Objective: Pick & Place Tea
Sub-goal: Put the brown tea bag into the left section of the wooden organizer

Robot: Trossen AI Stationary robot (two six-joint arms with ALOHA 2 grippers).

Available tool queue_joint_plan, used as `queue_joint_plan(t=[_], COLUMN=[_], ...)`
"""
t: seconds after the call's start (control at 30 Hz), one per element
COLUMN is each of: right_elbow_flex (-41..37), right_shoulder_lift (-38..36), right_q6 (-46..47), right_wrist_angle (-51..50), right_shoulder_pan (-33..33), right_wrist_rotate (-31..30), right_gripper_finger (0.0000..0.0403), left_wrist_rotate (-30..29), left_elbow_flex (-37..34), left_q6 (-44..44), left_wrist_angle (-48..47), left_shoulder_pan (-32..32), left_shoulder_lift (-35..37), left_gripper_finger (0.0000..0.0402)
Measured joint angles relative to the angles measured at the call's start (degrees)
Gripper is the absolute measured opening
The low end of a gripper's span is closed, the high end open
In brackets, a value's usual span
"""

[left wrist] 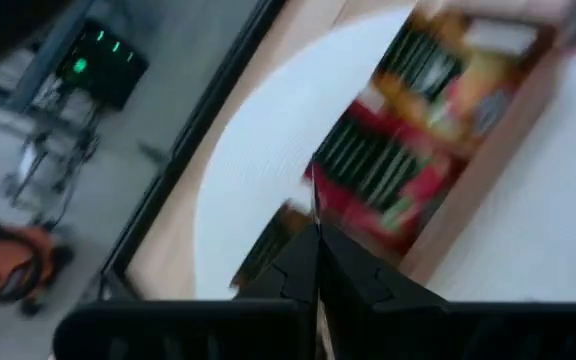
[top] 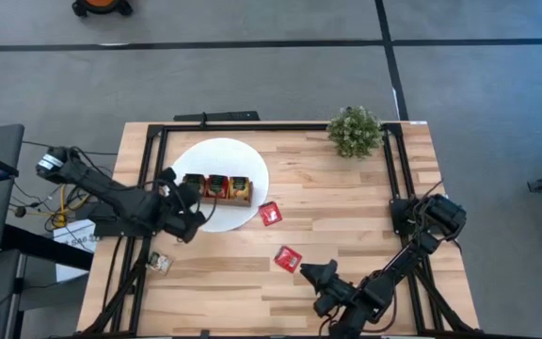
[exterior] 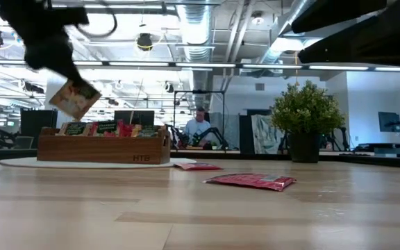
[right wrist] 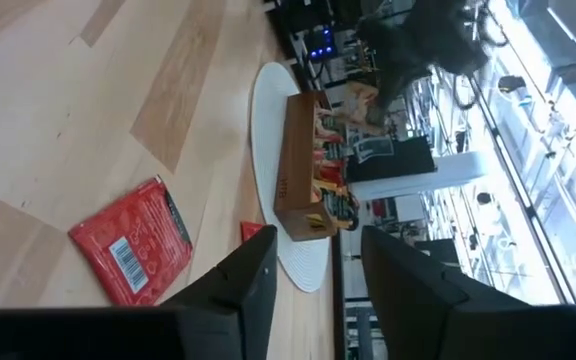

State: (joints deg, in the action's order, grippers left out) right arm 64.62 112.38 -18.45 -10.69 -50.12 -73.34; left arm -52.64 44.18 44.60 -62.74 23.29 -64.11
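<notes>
Two red sachets [top: 288,257] lying loose mid-frame on worktop [top: 346,217], left gripper [exterior: 54,52] clenched on orange-yellow sachet [exterior: 73,98] above tray [top: 218,188] for dropping in, right gripper [top: 320,275] released, lower centre.

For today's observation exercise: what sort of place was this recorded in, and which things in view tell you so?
Probably a robotics lab or open workshop hall. Exposed ducts and strip lights run overhead, a person sits at a bench far behind, and the wooden table sits in a black frame with two arms mounted.
</notes>
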Motion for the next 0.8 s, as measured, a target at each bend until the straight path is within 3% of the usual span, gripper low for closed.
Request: queue_joint_plan(t=[0.4,0.7,0.8], right_elbow_flex=[0.00,0.00,0.00], right_shoulder_lift=[0.00,0.00,0.00], right_q6=[-1.50,-1.52,-1.51], right_wrist_angle=[0.49,0.45,0.45], right_shoulder_pan=[0.33,-0.10,-0.12], right_wrist_rotate=[0.11,0.11,0.10], right_gripper_finger=[0.0112,0.0111,0.0111], left_wrist_rotate=[9.24,8.51,11.09], left_elbow_flex=[-1.58,-1.87,-2.44], left_q6=[-10.41,-12.56,-13.18], left_wrist_angle=[7.50,10.64,11.09], left_shoulder_pan=[-12.73,-15.10,-15.18], left_shoulder_lift=[0.51,0.48,0.38], left_gripper_finger=[0.0000,0.0000,0.0000])
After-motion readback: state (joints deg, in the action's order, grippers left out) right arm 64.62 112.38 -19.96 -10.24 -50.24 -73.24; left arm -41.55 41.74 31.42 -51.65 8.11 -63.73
